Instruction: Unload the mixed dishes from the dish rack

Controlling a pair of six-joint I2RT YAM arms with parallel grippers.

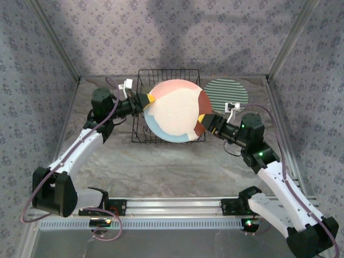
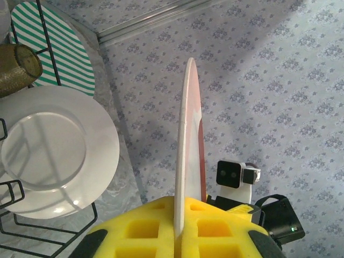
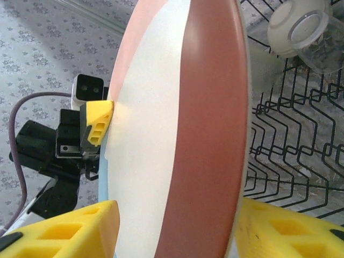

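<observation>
The mixed dishes are partly unloaded. One large plate (image 1: pixel 174 110), patched in pink, cream, pale blue and brick red, is held up over the dish rack (image 1: pixel 141 121), and in the overhead view it covers the rack's middle and right.

At the rack's left side, the left gripper (image 1: pixel 151 102) is clamped on this plate's left rim. Its wrist view shows the rim edge-on, running straight into the seam between the yellow pads (image 2: pixel 140 231) with no gap on either side. A plain white plate (image 2: pixel 54 150) and an amber cup (image 2: pixel 19 67) sit in the rack beside it.

At the rack's near right corner, the right gripper (image 1: pixel 202 119) straddles the plate's lower right rim, with one yellow finger (image 3: pixel 70 231) on each face. The finger on the cream face looks pressed against it. Whether the other touches the red side I cannot tell, but this claw is not gripping yet (the jaws are still well apart). Past the plate, a cream bowl (image 3: pixel 293 24) rests among the rack's wires.

Just right of the rack's far corner, a green-striped plate (image 1: pixel 228 92) lies flat on the table (image 1: pixel 161 166), apart from both claws.
</observation>
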